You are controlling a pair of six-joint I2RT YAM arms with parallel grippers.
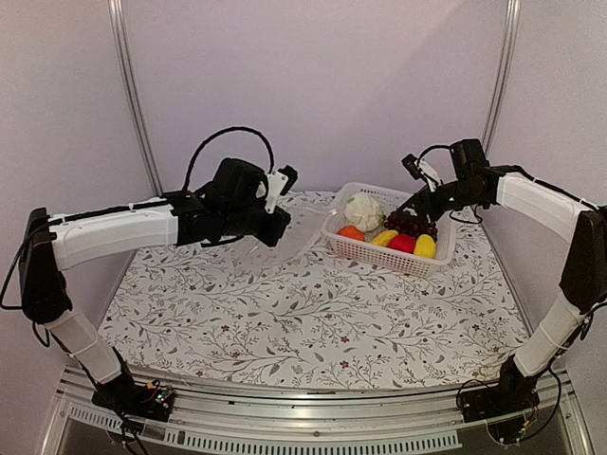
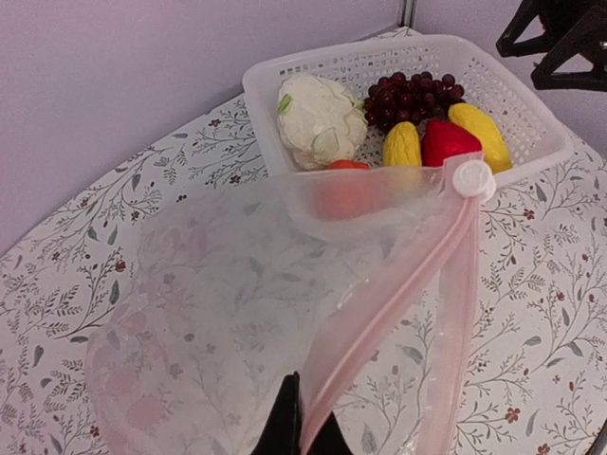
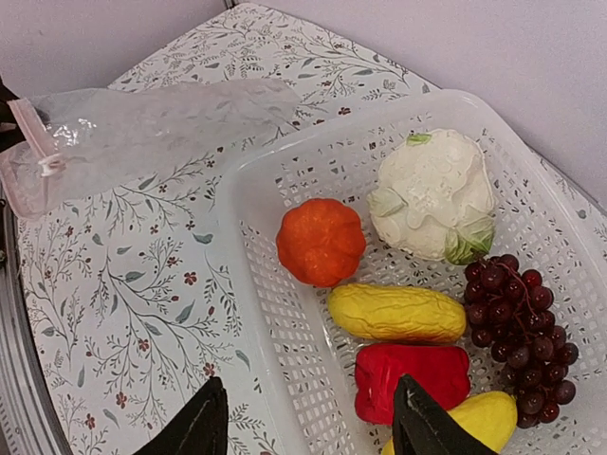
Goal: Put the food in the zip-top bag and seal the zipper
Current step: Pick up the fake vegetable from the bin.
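Clear crinkly bag (image 2: pixel 218 313), pink zipper (image 2: pixel 398 294), white slider (image 2: pixel 472 178)

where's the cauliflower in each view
Top external: cauliflower right of centre, in the left end of the basket.
Left wrist: top centre, beyond the mouth of the bag.
Right wrist: upper right, above the grapes.
Shared landmark: the white basket around it.
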